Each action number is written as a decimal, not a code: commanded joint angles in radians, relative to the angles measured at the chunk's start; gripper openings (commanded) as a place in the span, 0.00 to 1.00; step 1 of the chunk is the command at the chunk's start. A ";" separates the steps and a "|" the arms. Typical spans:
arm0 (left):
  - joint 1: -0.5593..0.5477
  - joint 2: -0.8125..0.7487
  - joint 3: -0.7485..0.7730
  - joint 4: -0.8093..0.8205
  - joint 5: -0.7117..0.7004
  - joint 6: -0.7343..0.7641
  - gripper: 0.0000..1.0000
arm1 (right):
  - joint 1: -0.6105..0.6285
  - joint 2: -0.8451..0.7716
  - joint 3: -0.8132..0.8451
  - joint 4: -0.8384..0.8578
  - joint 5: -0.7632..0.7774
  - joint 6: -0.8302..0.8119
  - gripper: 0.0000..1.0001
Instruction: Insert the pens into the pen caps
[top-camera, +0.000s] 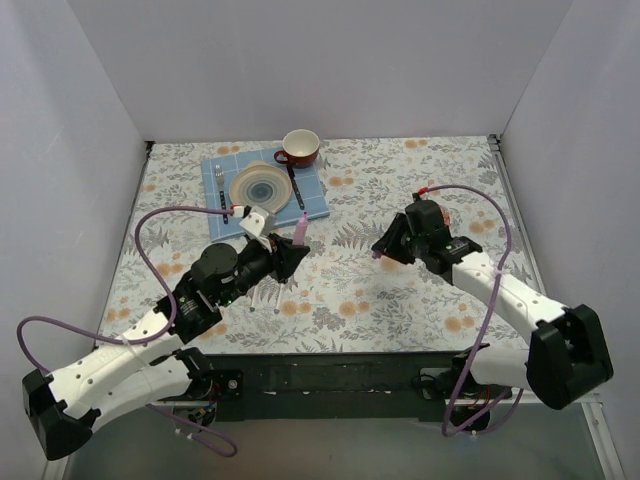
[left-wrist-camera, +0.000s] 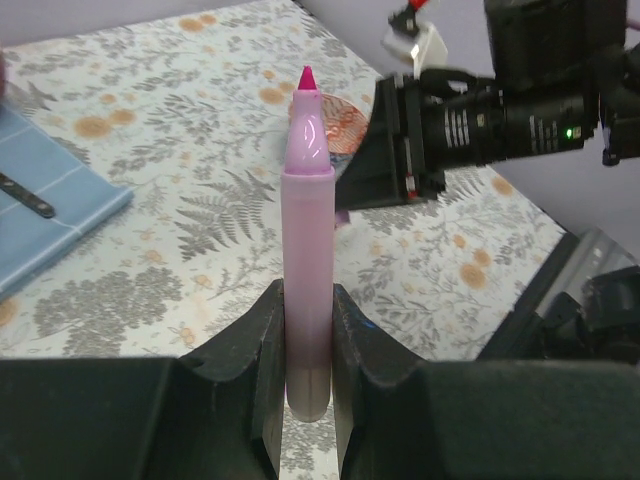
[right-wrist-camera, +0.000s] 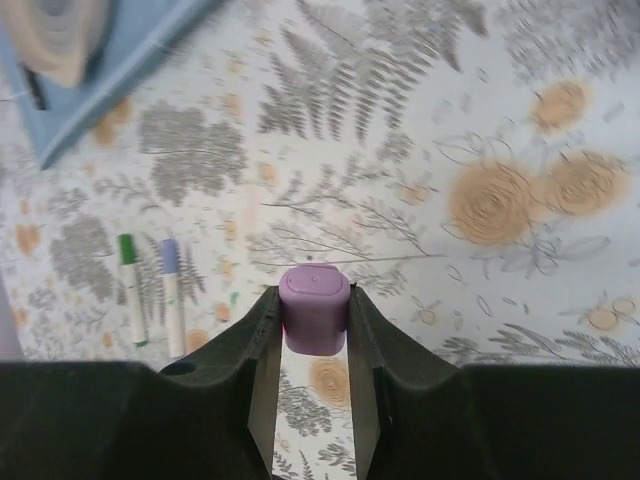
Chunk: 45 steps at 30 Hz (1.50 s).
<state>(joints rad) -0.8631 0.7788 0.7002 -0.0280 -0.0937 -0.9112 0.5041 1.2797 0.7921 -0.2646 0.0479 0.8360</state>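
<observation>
My left gripper (top-camera: 290, 256) (left-wrist-camera: 308, 300) is shut on the thick pale pink pen (left-wrist-camera: 306, 200), gripped near its blunt end. Its magenta tip points up. The pen also shows in the top view (top-camera: 300, 232). My right gripper (top-camera: 385, 248) (right-wrist-camera: 314, 298) is shut on a lilac pen cap (right-wrist-camera: 314, 312), closed end facing away from the camera. The two grippers face each other a short gap apart above the floral table. Two slim white pens lie side by side on the cloth, one green-tipped (right-wrist-camera: 130, 290), one blue-tipped (right-wrist-camera: 171, 297).
A blue mat (top-camera: 316, 203) at the back holds a plate (top-camera: 260, 185), a fork (top-camera: 219, 185) and a knife (top-camera: 296, 188). A red cup (top-camera: 299, 148) stands behind it. White walls close in the table on three sides.
</observation>
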 joint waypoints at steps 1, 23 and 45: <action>0.001 0.048 0.024 0.019 0.170 -0.118 0.00 | 0.001 -0.074 0.099 0.119 -0.098 -0.155 0.01; 0.001 0.254 -0.011 0.211 0.404 -0.264 0.00 | 0.096 -0.269 0.088 0.453 -0.212 -0.044 0.01; 0.001 0.228 -0.031 0.208 0.370 -0.236 0.00 | 0.194 -0.330 0.012 0.444 -0.247 -0.038 0.01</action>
<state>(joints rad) -0.8631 1.0462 0.6914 0.1726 0.2966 -1.1652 0.6746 0.9947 0.8330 0.1673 -0.1890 0.8085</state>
